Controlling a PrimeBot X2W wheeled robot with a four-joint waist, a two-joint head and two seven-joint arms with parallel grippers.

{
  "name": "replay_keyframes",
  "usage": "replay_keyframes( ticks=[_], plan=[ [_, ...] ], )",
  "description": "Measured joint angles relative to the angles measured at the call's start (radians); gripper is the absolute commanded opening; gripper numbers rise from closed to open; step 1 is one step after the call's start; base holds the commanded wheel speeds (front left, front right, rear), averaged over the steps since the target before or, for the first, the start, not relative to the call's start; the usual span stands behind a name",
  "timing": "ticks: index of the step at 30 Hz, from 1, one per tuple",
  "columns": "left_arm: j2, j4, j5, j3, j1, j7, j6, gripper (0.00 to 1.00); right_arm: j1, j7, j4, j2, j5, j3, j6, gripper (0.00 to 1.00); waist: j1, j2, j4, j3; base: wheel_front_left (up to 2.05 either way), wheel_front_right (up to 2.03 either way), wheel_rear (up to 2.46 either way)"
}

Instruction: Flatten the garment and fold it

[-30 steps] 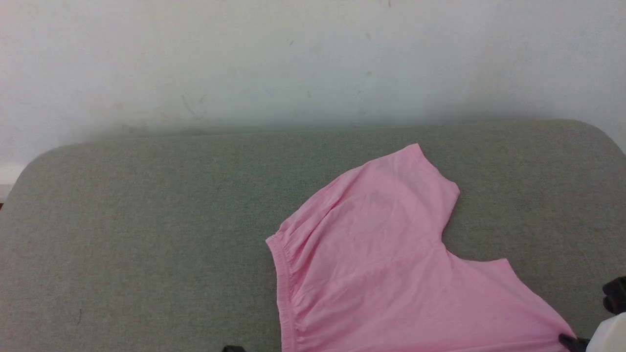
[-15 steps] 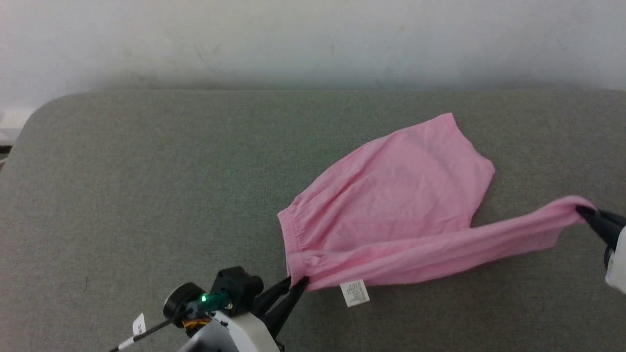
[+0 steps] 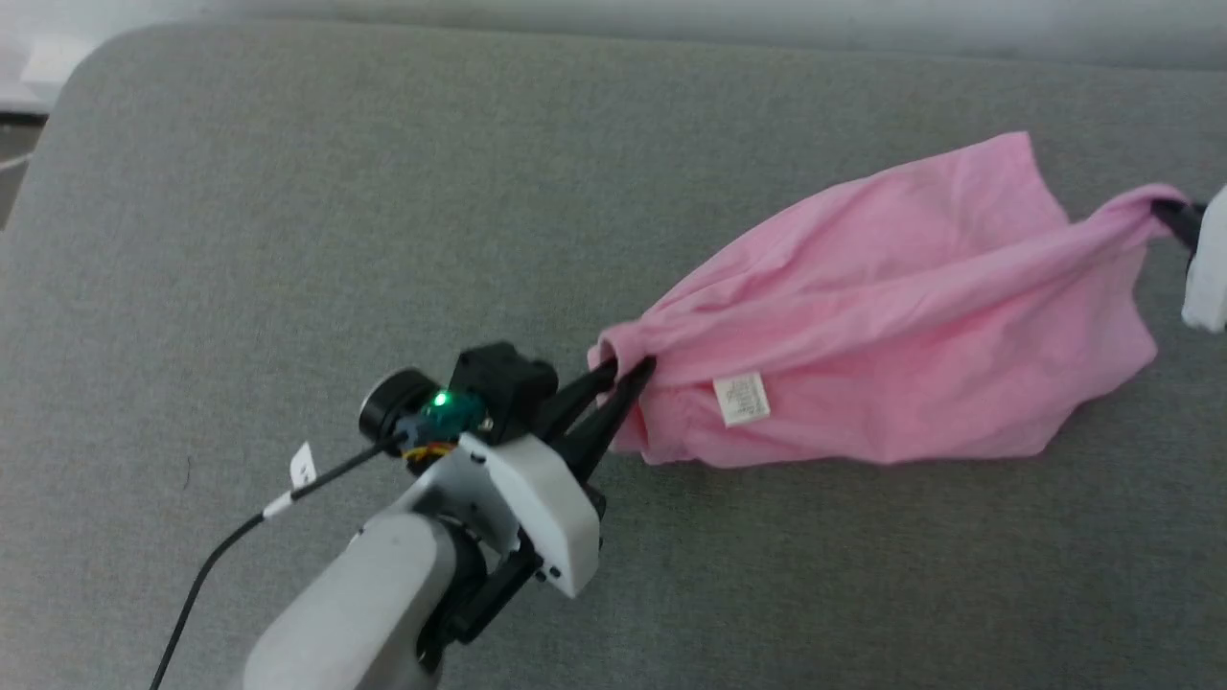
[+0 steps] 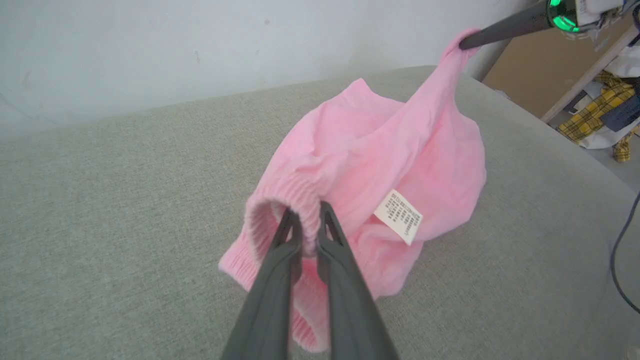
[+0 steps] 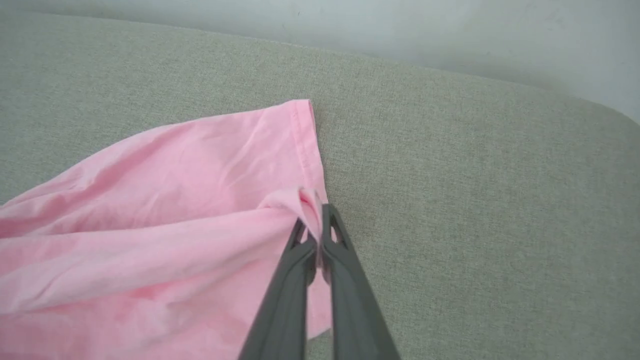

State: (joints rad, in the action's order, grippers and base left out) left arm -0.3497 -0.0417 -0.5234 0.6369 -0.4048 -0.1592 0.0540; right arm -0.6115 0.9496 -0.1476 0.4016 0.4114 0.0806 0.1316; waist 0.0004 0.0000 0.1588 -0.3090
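Grey cushion: left gripper & right gripper each pinched pink shorts, lifting them taut, prob. to flatten.

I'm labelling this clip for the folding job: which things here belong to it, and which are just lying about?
Job: pink shorts, left gripper shut on the waistband, right gripper shut on a leg end, grey cushion beneath.
Lying about: yellow checked cloth, brown board.
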Motion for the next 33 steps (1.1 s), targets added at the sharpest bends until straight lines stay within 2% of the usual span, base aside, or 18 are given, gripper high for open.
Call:
replay_keyframes(
  ticks=[10, 17, 23, 24, 25, 26, 27, 28, 33],
  plan=[
    [0.075, 0.144, 0.0, 0.009, -0.129, 0.03, 0.024, 0.0, -0.207, -0.12, -0.253, 0.04, -0.12, -0.11, 0.0, 0.0, -0.0002, 0.0, 0.062, -0.114, 0.0, 0.0, 0.0],
    [0.125, 0.211, -0.002, 0.012, -0.179, 0.071, 0.026, 0.0, -0.284, -0.248, -0.385, 0.046, -0.16, -0.143, 0.0, 0.0, -0.0002, 0.0, 0.098, -0.162, 0.0, 0.0, 0.0],
    [0.145, 0.267, -0.002, 0.016, -0.203, 0.102, 0.033, 0.0, -0.32, -0.336, -0.48, 0.049, -0.178, -0.174, 0.0, 0.0, -0.0002, 0.0, 0.114, -0.187, 0.0, 0.0, 0.0],
    [0.148, 0.276, -0.002, 0.017, -0.205, 0.108, 0.033, 0.0, -0.323, -0.35, -0.491, 0.049, -0.178, -0.181, 0.0, 0.17, -0.0002, 0.0, 0.115, -0.188, 0.0, 0.0, 0.0],
    [0.151, 0.284, -0.002, 0.018, -0.209, 0.109, 0.033, 0.0, -0.327, -0.369, -0.501, 0.049, -0.174, -0.185, 0.0, 1.0, -0.0002, 0.0, 0.114, -0.188, 0.0, 0.0, 0.0],
    [0.154, 0.292, -0.002, 0.018, -0.212, 0.113, 0.033, 0.12, -0.33, -0.389, -0.512, 0.048, -0.172, -0.187, 0.0, 1.0, -0.0003, 0.0, 0.114, -0.186, 0.0, 0.0, 0.0],
    [0.156, 0.3, -0.002, 0.018, -0.212, 0.119, 0.033, 0.96, -0.333, -0.406, -0.522, 0.049, -0.172, -0.195, 0.0, 1.0, -0.0003, 0.0, 0.113, -0.183, 0.0, 0.0, 0.0],
    [0.156, 0.31, -0.002, 0.017, -0.212, 0.126, 0.033, 1.0, -0.334, -0.424, -0.531, 0.05, -0.168, -0.207, 0.0, 1.0, -0.0003, 0.0, 0.112, -0.179, 0.0, 0.0, 0.0],
    [0.153, 0.334, -0.006, 0.001, -0.208, 0.165, 0.018, 1.0, -0.334, -0.513, -0.565, 0.047, -0.115, -0.25, 0.0, 1.0, -0.0004, 0.0, 0.104, -0.139, 0.0, 0.0, 0.0]
  ],
)
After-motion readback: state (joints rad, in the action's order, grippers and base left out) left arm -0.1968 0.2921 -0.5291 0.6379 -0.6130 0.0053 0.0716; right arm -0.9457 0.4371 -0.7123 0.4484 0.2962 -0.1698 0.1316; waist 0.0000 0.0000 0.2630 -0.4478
